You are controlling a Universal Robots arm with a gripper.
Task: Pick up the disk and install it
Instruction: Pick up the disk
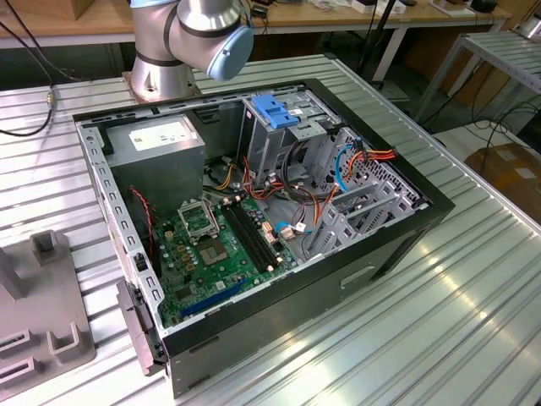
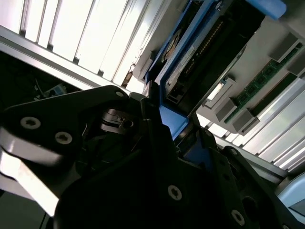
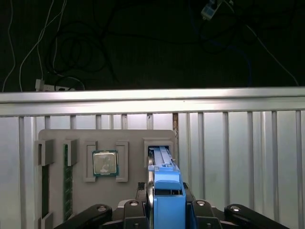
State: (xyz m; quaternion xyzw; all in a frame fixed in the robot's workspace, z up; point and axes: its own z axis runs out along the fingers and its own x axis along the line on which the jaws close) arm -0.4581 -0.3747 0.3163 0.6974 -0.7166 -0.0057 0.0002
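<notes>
Low in the middle of the first wrist view, the pincer [image 3: 167, 202] is clamped on the disk [image 3: 166, 188], pressing both sides of its blue carrier. The disk's far edge meets a slot at the right end of the grey tray [image 3: 133, 138]. The tray lies on the ribbed metal tabletop [image 3: 238, 157], with a processor chip [image 3: 105, 163] left of that slot. At the centre of the exterior view stands the open computer case [image 1: 296, 330], with the arm [image 1: 190, 34] at upper left.
</notes>
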